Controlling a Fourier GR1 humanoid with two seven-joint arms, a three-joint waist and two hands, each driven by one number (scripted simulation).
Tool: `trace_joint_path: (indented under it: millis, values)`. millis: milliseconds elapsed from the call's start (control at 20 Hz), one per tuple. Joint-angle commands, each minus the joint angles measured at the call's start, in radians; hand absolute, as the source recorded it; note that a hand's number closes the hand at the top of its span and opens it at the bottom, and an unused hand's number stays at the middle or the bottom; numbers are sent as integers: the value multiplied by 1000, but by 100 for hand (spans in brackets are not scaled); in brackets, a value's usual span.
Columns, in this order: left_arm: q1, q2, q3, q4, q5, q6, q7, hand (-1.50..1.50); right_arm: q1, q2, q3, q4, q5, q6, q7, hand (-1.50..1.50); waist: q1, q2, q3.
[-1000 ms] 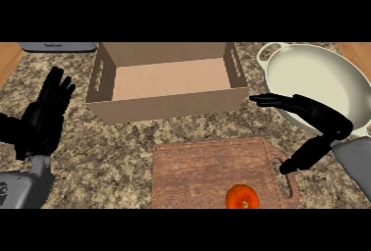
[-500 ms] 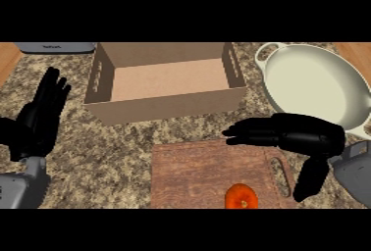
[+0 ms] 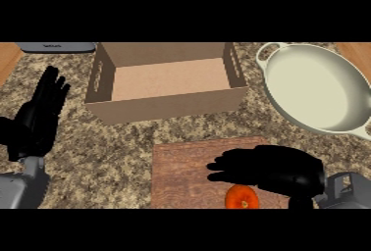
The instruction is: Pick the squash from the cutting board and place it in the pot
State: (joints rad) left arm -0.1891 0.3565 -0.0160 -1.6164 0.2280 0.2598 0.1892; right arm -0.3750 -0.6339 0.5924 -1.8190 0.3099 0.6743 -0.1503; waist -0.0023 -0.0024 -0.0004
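View looking steeply down at a speckled stone counter (image 3: 109,147).

At 6 o'clock, a wooden cutting board (image 3: 185,171) is lying flat. The squash (image 3: 242,197), small, round and orange, is sitting on the board's near edge, approx. 5 o'clock, partly cut off by the bottom of the view.

The right hand (image 3: 279,169) is hovering over the board, just above and beside the squash at 5 o'clock. Palm is facing down, fingers pointing toward 9 o'clock and bending slightly, thumb tucked below. Not gripping anything; the hand is open, w/ the squash showing free under its lower edge. Whether it is touching the squash can't be told. It is probably positioned this way to drop over the squash from above and close around it.

The left hand (image 3: 38,120) is resting open at 9 o'clock, fingers straight and pointing up, well apart from the board. Likely parked there to stay out of the way.

At 12 o'clock, an open cardboard box (image 3: 167,103) is standing w/ nothing seen inside. At 2 o'clock, the pot (image 3: 286,105), wide, shallow and cream-coloured w/ side handles, is waiting w/ nothing in it, well apart from the board. A grey object (image 3: 56,47) is peeking in at 11 o'clock, too cropped to identify.

Task is at the reaching stage: squash not yet picked up.
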Motion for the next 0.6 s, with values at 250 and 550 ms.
trace_joint_path:
  millis: [250,550]
  values:
    - [17,-13,49,-3,-19,-45,-9,0,141,41,35,-25,224,-7,12,-150,3,2,1]
    - [51,-49,46,-64,-31,-62,8,0,122,98,3,52,328,-6,-34,-150,8,2,1]
